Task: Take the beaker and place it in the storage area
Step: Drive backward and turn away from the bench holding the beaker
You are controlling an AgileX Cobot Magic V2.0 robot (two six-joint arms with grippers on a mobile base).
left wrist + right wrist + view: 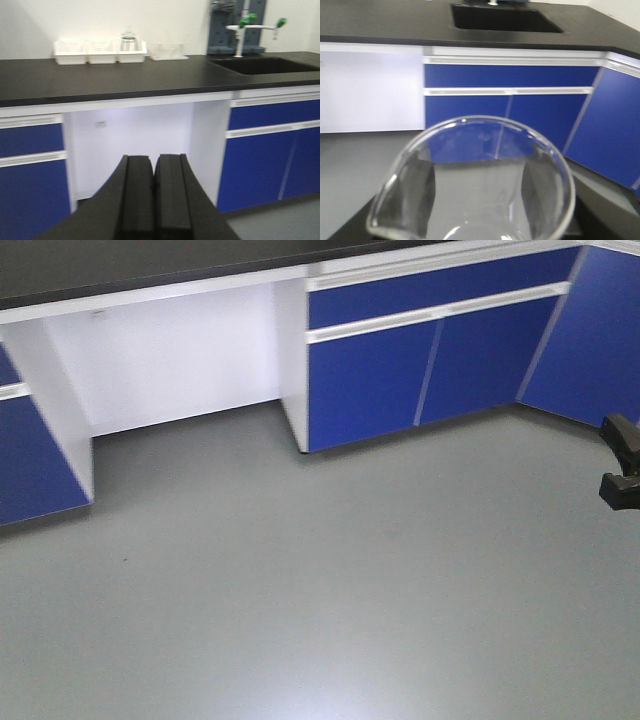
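The clear glass beaker [470,150] fills the lower half of the right wrist view, its pour spout at the lower left of the rim. My right gripper [477,197] is shut on the beaker, and its dark fingers [415,192] show through the glass on both sides. It holds the beaker in the air above the grey floor. My left gripper [153,175] is shut with nothing between its pads, pointing at the knee space under a bench. A black piece of the right arm [622,465] shows at the right edge of the front view. The storage area is out of view.
A black benchtop [125,77] carries white bins [100,51] along the wall, with a sink [262,65] and a green-handled tap [242,27] to the right. Blue cabinets [430,360] and a white knee space [170,360] stand ahead. Grey floor [300,590] lies between.
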